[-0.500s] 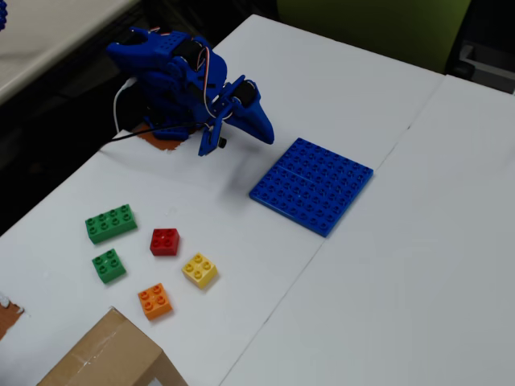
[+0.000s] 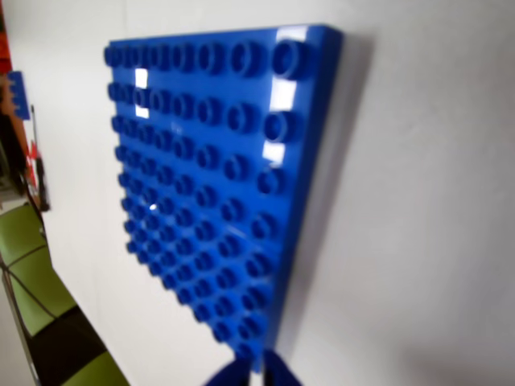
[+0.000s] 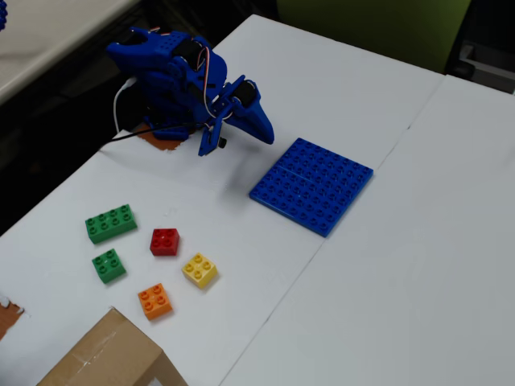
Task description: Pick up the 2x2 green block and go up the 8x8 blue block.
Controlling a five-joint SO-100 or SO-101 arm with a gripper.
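The 2x2 green block (image 3: pixel 109 265) lies on the white table at the lower left of the fixed view, far from the arm; it does not show in the wrist view. The 8x8 blue block (image 3: pixel 312 185) lies flat at the table's middle and fills the wrist view (image 2: pixel 209 177). My blue gripper (image 3: pixel 268 135) hangs folded near the arm's base, just left of the baseplate and above the table. Its tips (image 2: pixel 257 371) show at the bottom edge of the wrist view, jaws together and empty.
A longer green 2x4 brick (image 3: pixel 111 223), a red brick (image 3: pixel 164 241), a yellow brick (image 3: pixel 199 270) and an orange brick (image 3: pixel 154 301) lie around the green block. A cardboard box (image 3: pixel 105 358) stands at the bottom edge. The table's left edge drops off beside the arm.
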